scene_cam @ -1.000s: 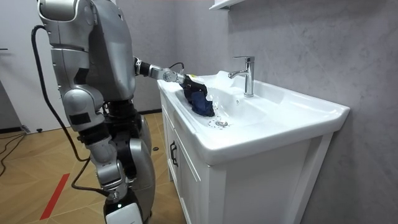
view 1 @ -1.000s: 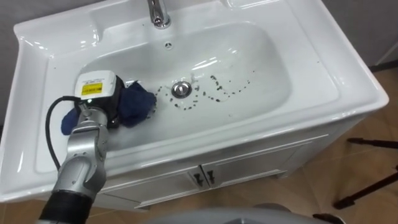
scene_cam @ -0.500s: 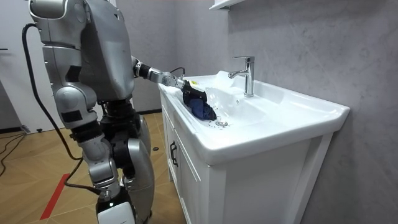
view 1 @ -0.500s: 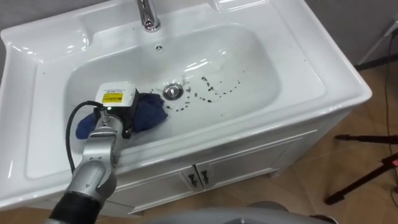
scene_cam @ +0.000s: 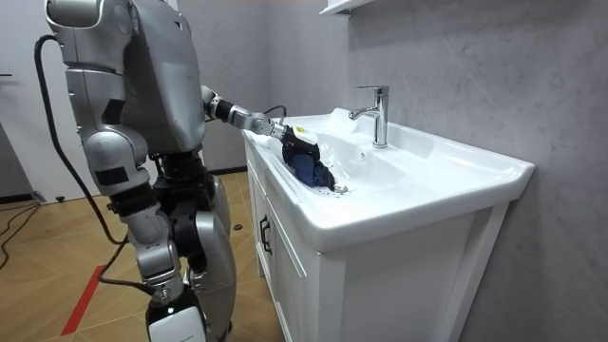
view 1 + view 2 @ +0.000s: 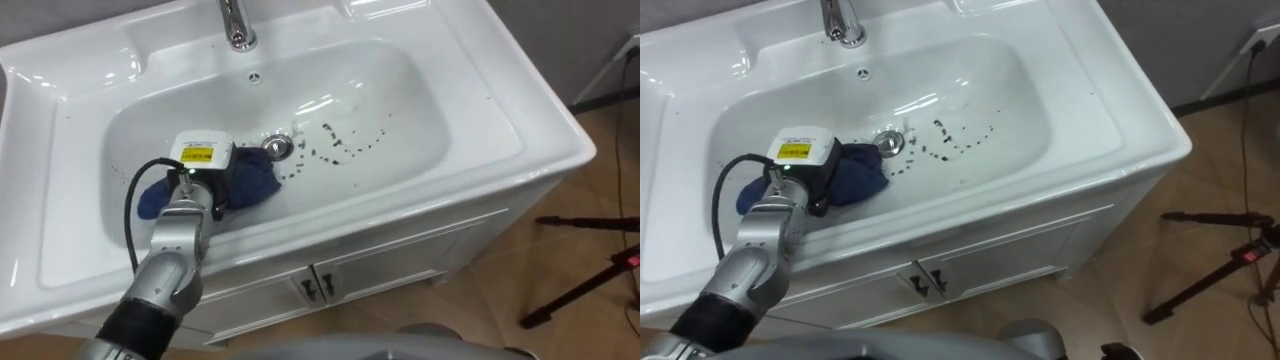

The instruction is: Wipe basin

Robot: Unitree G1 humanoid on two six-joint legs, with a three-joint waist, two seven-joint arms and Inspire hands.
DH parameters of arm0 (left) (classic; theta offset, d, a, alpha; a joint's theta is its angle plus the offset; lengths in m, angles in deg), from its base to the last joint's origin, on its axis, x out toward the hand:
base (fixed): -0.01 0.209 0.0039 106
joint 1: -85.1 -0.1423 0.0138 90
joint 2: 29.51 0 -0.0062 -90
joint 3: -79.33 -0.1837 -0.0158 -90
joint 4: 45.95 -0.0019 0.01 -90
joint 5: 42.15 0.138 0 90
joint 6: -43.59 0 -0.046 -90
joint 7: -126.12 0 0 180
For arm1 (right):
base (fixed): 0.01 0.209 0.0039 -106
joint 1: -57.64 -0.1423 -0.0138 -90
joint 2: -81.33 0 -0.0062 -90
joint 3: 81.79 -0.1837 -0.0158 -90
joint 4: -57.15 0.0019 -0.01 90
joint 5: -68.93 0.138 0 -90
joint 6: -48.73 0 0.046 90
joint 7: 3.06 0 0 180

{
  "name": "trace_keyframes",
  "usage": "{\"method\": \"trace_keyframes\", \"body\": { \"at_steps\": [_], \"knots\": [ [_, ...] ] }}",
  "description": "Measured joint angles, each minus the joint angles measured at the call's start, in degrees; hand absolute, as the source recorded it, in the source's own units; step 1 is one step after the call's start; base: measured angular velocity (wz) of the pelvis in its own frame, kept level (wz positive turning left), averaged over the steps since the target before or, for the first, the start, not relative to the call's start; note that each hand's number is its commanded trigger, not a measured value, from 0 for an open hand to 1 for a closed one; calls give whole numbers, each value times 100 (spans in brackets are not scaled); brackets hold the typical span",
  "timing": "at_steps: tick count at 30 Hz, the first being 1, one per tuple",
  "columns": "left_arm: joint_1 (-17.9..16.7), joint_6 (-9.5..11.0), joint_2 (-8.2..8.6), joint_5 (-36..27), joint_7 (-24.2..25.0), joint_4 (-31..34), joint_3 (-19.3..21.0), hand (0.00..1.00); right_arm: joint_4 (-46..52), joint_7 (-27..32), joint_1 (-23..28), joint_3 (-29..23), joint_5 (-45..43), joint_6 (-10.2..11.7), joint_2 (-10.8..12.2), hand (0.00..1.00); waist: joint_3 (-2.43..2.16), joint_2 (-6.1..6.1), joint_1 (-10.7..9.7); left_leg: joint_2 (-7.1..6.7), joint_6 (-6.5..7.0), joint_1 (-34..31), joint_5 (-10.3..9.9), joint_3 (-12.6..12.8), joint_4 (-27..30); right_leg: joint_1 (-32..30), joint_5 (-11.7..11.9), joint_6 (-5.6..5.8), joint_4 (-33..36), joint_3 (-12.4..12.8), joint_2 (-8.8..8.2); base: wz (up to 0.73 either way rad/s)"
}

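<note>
Two white cabinet doors [image 6: 385,272] with small dark handles are nearest, just under the front rim of the white basin [image 6: 430,120]. The robot stands at this front edge, on the room view's left, and leans its left arm over the rim and down into the bowl. Its left hand [image 6: 200,166] lies back-up on a crumpled dark blue cloth [image 6: 255,182] on the near left slope of the bowl. The cloth bulges out on both sides of the hand. The fingers are underneath, against the cloth, so I cannot tell whether they are curled into it or lying flat.

Just beyond the cloth's far edge is the round metal drain [image 6: 277,148]. A loose trail of dark specks [image 6: 345,145] runs from the drain towards the bowl's right side. Farther back, a small overflow hole [image 6: 254,77] sits in the rear wall. Behind it the chrome tap [image 6: 235,25] rises from the back ledge.
</note>
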Motion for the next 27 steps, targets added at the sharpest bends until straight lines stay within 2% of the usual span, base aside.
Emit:
{"method": "trace_keyframes", "body": {
  "at_steps": [7, 14, 19, 23, 27],
  "knots": [
    [108, -12, 344, 7, -77, -106, -17, 100, 4, 5, -10, -3, -9, -53, 31, 0, -2, -89, -35, 1, 1, 22, 0, 52, 0, -20, 0, 0, 2, 21, -2, -1],
    [336, 5, 458, -445, -28, -237, -143, 100, 139, -191, -27, -5, -12, -121, 56, 0, 10, -121, -289, -1, 0, 90, 0, 138, -13, 34, 4, 10, 1, 150, 10, -8],
    [439, 20, 509, -692, 73, -243, -152, 100, 125, -396, -14, -17, -14, -123, 50, 0, 23, -140, -354, 4, 0, 141, 0, 295, -19, 28, 8, 16, 5, 261, 23, -11],
    [627, 102, 596, -894, 76, -434, -146, 100, 123, -469, 20, -21, -46, -124, 54, 0, 38, -165, -447, -4, 0, 171, 0, 319, -33, 67, 14, 25, -15, 289, 19, -2],
    [788, 78, 703, -875, 76, -571, -267, 100, -22, -508, 15, -23, -54, -171, 55, 0, 40, -170, -520, -7, 0, 165, 0, 331, -39, 93, 38, 41, -97, 296, 15, 2]
  ]
}}
